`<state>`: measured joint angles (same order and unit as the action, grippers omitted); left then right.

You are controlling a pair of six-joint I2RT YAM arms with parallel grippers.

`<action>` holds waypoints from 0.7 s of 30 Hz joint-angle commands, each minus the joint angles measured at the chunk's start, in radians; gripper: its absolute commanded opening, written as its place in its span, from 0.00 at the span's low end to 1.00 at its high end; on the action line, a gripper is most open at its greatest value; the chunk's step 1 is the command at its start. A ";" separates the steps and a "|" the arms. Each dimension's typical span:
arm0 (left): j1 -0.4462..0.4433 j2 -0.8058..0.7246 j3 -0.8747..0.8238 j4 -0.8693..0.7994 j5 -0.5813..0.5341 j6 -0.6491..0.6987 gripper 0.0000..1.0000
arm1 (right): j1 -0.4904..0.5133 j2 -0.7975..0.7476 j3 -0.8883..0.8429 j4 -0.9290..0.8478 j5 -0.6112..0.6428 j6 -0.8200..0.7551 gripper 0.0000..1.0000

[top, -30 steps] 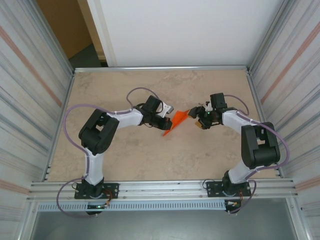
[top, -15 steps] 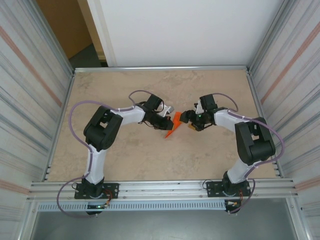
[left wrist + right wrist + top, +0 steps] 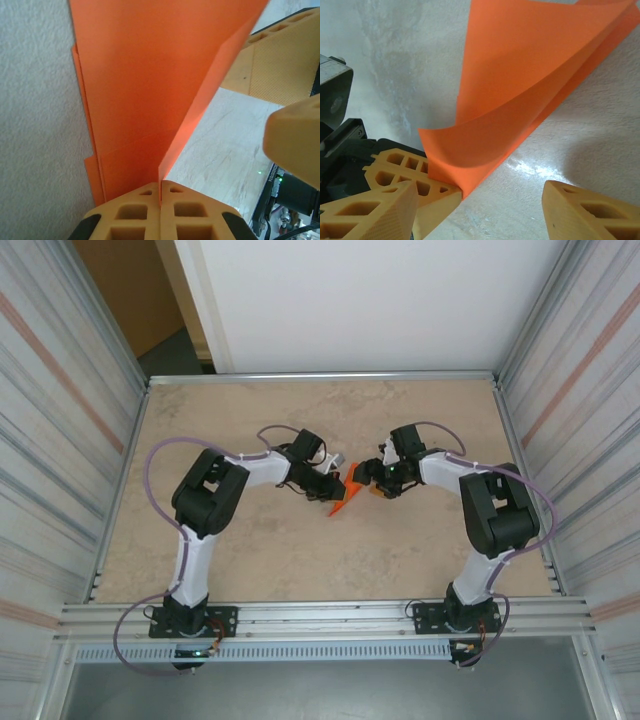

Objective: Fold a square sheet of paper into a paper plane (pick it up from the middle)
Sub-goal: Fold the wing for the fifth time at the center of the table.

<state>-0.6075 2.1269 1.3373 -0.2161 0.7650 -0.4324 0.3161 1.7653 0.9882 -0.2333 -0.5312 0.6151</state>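
The square sheet of paper (image 3: 343, 498) is bright orange and folded along a centre crease into a narrow, pointed dart-like shape, held on edge just above the table. My left gripper (image 3: 333, 487) is shut on its folded edge; in the left wrist view the paper (image 3: 150, 75) fans out from the closed gripper (image 3: 161, 192). My right gripper (image 3: 366, 478) is open right beside the paper's other side. In the right wrist view the paper (image 3: 520, 90) curls up between the spread gripper (image 3: 480, 195), whose fingers do not touch it.
The beige tabletop (image 3: 300, 420) is ringed by an aluminium rail (image 3: 320, 376) and corrugated side walls (image 3: 60, 440). The two arms meet near the table's middle. My right gripper's fingers (image 3: 270, 65) show close ahead in the left wrist view.
My right gripper has moved left until it is right at the paper, staying open. The left gripper keeps its hold, and the paper has stayed in about the same place.
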 commanded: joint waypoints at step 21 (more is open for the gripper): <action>0.029 0.049 -0.001 0.062 0.098 -0.112 0.00 | 0.029 0.122 0.107 -0.115 0.121 -0.043 0.62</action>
<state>-0.5915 2.1502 1.3369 -0.1738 0.8223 -0.5121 0.3302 1.8416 1.0657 -0.3164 -0.4835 0.5926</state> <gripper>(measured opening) 0.049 0.619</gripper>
